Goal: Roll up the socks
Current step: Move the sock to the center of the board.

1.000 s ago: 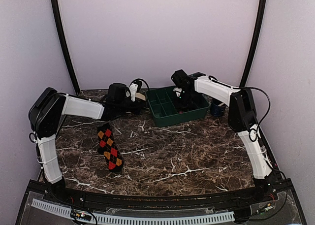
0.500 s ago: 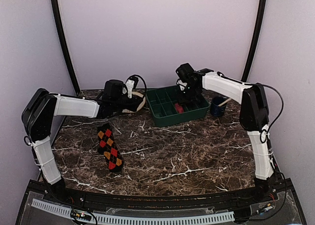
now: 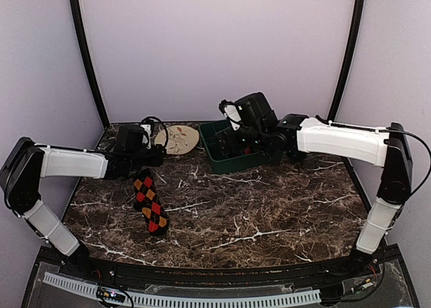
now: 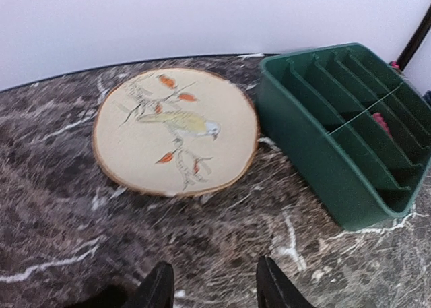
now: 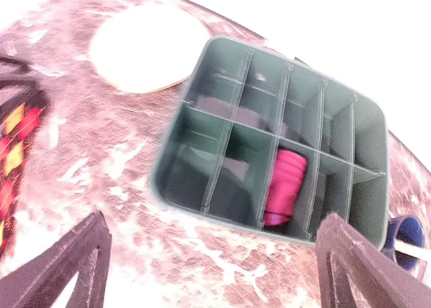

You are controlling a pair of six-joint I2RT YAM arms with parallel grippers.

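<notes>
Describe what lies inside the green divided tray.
In the green tray, a rolled magenta sock fills one compartment; the others look empty. Anything beneath the sock is covered.

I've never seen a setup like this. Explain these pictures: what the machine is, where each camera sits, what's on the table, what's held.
These are two robot arms bolted to a marble table, each ending in two-finger jaws. One picture looks down from above and behind; the other two come from cameras on the wrists of the left arm and right arm. On the table lie a black diamond-patterned sock, a round plate painted with a bird, and a green divided tray with a pink sock in one compartment. Both pairs of jaws stand open and hold nothing.
</notes>
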